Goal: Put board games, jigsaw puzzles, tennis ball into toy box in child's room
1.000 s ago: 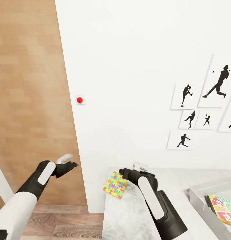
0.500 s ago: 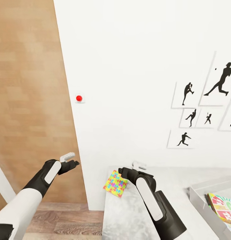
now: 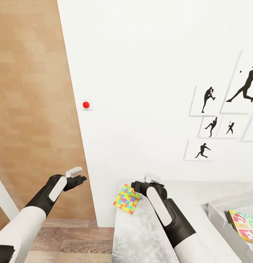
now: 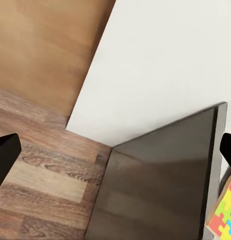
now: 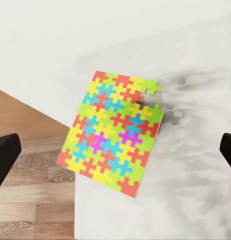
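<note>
Multicoloured in yellow, pink, blue and green, the jigsaw puzzle [image 3: 127, 198] is lying flat at the far-left corner of the table [image 3: 141, 233], with one edge overhanging the table's side above the wood-plank floor [image 3: 68, 241]. The right gripper [image 3: 138, 185] is hovering just beside and above the puzzle; in the right wrist view its two dark fingertips [image 5: 5, 152] are standing wide apart, with the puzzle [image 5: 111, 132] lying free between them and untouched. The left gripper [image 3: 77, 175] is hanging in the air off the table, in front of the brown wooden door [image 3: 31, 109]; its fingers are spread and gripping nothing. At the right of the table, the toy box [image 3: 217, 215] is holding a cartoon-covered board game [image 3: 245, 226]. Black silhouette pictures [image 3: 221, 113] are hanging on the white wall.
</note>
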Controlling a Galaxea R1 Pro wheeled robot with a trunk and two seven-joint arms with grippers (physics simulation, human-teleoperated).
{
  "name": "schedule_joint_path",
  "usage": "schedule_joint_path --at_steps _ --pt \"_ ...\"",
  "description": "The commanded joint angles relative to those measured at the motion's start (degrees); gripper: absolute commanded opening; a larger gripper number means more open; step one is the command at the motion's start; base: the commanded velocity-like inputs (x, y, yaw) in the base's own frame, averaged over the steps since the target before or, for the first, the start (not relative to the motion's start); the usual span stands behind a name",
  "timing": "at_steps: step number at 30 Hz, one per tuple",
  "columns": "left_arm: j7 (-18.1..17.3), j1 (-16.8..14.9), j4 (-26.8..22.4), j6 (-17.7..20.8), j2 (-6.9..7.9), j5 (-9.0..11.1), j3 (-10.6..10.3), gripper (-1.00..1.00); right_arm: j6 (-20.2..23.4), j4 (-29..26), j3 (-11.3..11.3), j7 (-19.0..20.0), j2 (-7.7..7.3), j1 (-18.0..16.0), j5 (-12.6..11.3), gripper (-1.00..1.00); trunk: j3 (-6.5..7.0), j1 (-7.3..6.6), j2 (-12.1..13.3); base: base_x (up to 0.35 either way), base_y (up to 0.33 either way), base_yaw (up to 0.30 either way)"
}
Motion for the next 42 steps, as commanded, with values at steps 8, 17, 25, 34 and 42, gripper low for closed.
schedule_joint_path --at_steps 8,17,25,34,42 --pt "0.48 -0.09 -0.23 0.09 1.5 0.65 -0.21 1.0 -0.61 1.22 -0.08 -0.42 -0.37 -0.58 -0.58 1.0 -0.86 0.03 -0.12 0.0 0.0 0.001" --pt "0.46 -0.1 -0.26 -0.93 1.69 0.69 -0.23 1.0 -2.61 1.65 -0.03 -0.4 -0.18 -0.63 -0.47 1.0 -1.7 0.03 -0.12 0.0 0.0 0.0" --pt "0.24 -0.1 -0.08 -1.36 1.49 0.73 -0.26 1.0 -3.01 1.69 -0.01 -0.4 -0.25 -0.63 -0.46 1.0 -2.44 0.03 -0.12 0.0 0.0 0.0" --pt "-5.56 -0.12 0.24 -1.48 1.92 0.69 -0.25 1.0 -3.17 1.71 0.02 -0.38 -0.27 -0.63 -0.44 1.0 -3.28 0.03 -0.12 0.0 0.0 0.0" --pt "-7.91 -0.16 0.27 -1.49 2.15 0.6 -0.22 1.0 -3.21 1.81 0.0 -0.32 -0.44 -0.63 -0.41 1.0 -4.02 0.03 -0.12 0.0 0.0 0.0"
